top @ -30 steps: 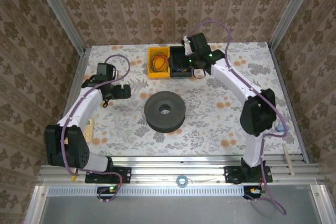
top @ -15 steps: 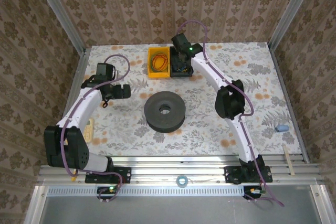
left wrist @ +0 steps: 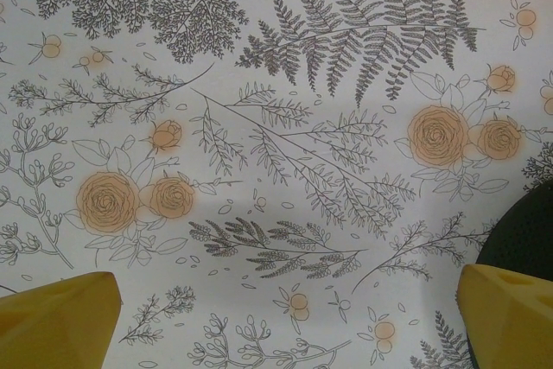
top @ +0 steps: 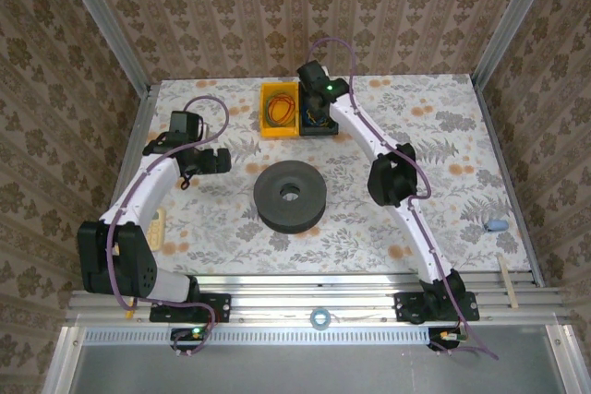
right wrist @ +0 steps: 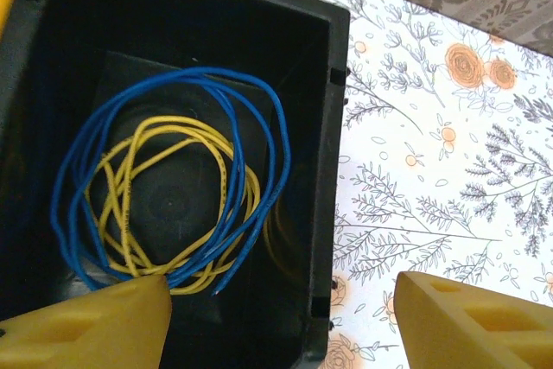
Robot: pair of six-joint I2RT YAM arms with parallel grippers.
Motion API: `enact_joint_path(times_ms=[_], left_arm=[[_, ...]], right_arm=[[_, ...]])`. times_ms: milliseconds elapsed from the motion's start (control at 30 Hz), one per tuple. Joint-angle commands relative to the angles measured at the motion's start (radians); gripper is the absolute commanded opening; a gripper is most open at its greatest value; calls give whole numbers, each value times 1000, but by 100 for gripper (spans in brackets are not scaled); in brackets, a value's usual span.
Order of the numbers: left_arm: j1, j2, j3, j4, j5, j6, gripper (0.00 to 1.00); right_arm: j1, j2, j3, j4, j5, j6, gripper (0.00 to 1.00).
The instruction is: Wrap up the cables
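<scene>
From above: right gripper [top: 314, 110] over a black bin [top: 323, 129]; left gripper [top: 199, 171] well apart from it, above the table [top: 212, 219].

Left wrist: fingers [left wrist: 60, 317] spread wide, gripping nothing, bare table between.

Right wrist: fingers [right wrist: 95, 326] parted, gripping nothing. Blue cable [right wrist: 259, 118] and yellow cable [right wrist: 226, 181] coiled in the bin just ahead of one fingertip; other finger outside the bin wall.

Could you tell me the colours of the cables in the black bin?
Blue cable and yellow cable; clearest in right wrist view.
</scene>
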Motion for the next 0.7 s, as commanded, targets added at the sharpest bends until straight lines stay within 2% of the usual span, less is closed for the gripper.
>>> enact_joint_path(times_ms=[0, 667], left_arm=[[-11, -6, -10, 8, 15, 9, 100], [-11, -2, -18, 11, 12, 14, 100]], right_arm=[[8, 32, 34, 39, 73, 11, 70], [12, 102, 55, 90, 173, -13, 67]])
